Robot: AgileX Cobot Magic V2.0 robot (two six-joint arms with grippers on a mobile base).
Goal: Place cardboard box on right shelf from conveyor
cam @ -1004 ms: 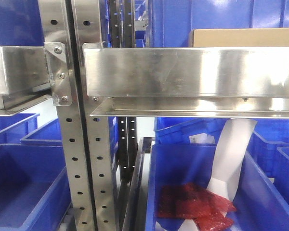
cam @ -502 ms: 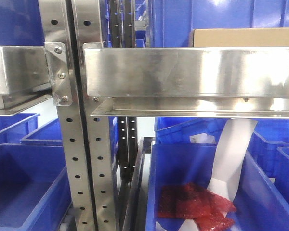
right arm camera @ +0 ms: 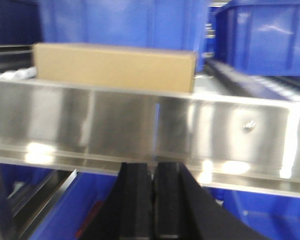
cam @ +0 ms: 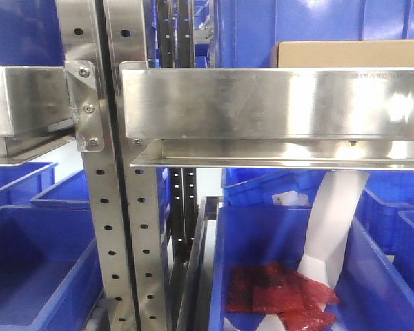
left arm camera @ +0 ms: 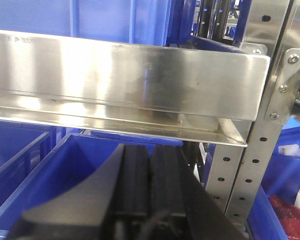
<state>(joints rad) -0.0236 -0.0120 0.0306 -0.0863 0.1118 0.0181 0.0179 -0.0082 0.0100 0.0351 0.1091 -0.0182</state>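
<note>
The tan cardboard box (cam: 352, 54) rests on the right shelf (cam: 276, 103), only its top strip showing above the tall shiny front lip. In the right wrist view the cardboard box (right arm camera: 115, 66) stands behind the right shelf lip (right arm camera: 140, 125), with nothing holding it. My right gripper (right arm camera: 152, 167) is shut and empty, just below and in front of that lip. My left gripper (left arm camera: 150, 150) is shut and empty too, under the left steel shelf (left arm camera: 130, 75). The conveyor is out of view.
A perforated steel upright (cam: 117, 227) separates the left shelf (cam: 21, 103) from the right one. Blue plastic bins (cam: 34, 269) fill the level below; one bin (cam: 224, 276) holds red bags (cam: 279, 296) and a white paper strip (cam: 331, 221). More blue bins stand behind the box.
</note>
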